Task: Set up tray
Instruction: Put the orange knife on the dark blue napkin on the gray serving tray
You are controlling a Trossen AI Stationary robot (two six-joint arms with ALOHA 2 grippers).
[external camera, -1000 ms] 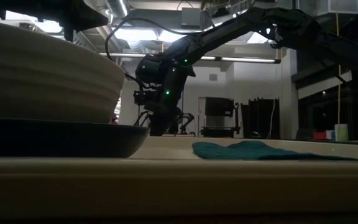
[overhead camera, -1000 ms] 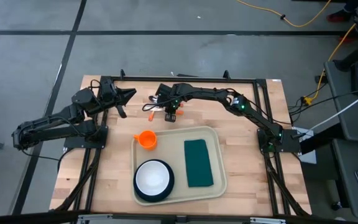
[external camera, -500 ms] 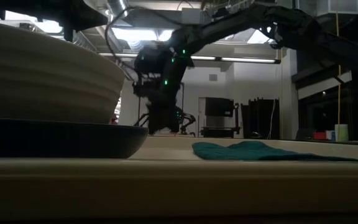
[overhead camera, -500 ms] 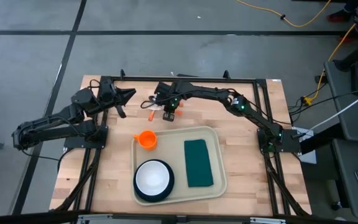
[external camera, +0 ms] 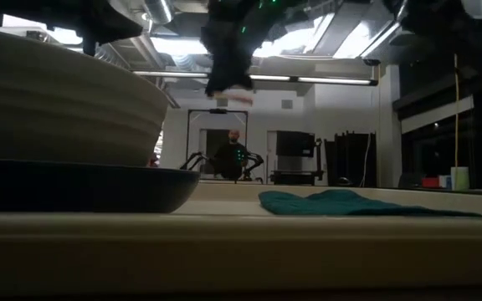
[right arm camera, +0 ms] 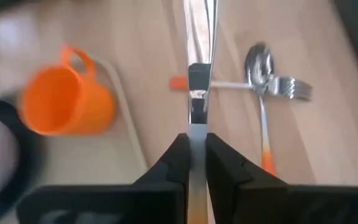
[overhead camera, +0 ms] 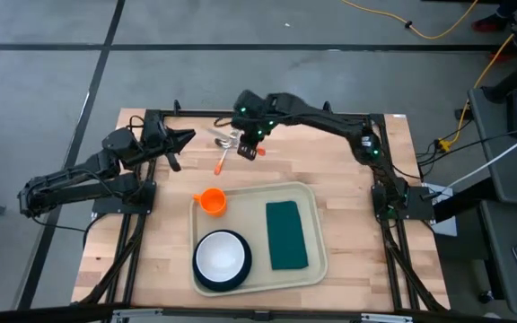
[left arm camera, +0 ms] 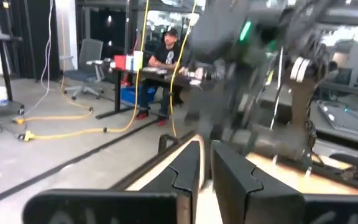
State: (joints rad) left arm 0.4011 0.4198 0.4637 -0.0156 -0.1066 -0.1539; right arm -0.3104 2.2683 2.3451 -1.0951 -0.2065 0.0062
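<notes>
The beige tray [overhead camera: 317,256] lies at the table's near middle. On it are an orange cup [overhead camera: 211,200], a white bowl on a dark plate [overhead camera: 222,258] and a green napkin [overhead camera: 285,235]. My right gripper [overhead camera: 251,149] hangs above the far middle of the table, shut on a silver utensil [right arm camera: 199,37]. Below it, a spoon [right arm camera: 258,65] and a fork [right arm camera: 293,91] with orange handles lie flat on the wood. My left gripper [overhead camera: 183,139] waits shut and level at the far left, holding nothing. My right gripper pinches the silver utensil between its two fingers [right arm camera: 178,158], which slant down from above. The metal shaft [right arm camera: 197,124] runs on past the fingertips, in line with them. The fingers hide the held end. The utensil is lifted clear of the table.
The spoon and fork [overhead camera: 223,140] lie on bare wood between the two grippers, beyond the tray's far rim. A black frame [overhead camera: 267,114] runs along the table's far edge. A person sits at a desk in the room beyond the table.
My right gripper has risen well above the table, most of it in the last half second, and has tipped and rolled a little. The silver utensil has come up with it, clear of the wood. The spoon and fork have stayed where they lay.
</notes>
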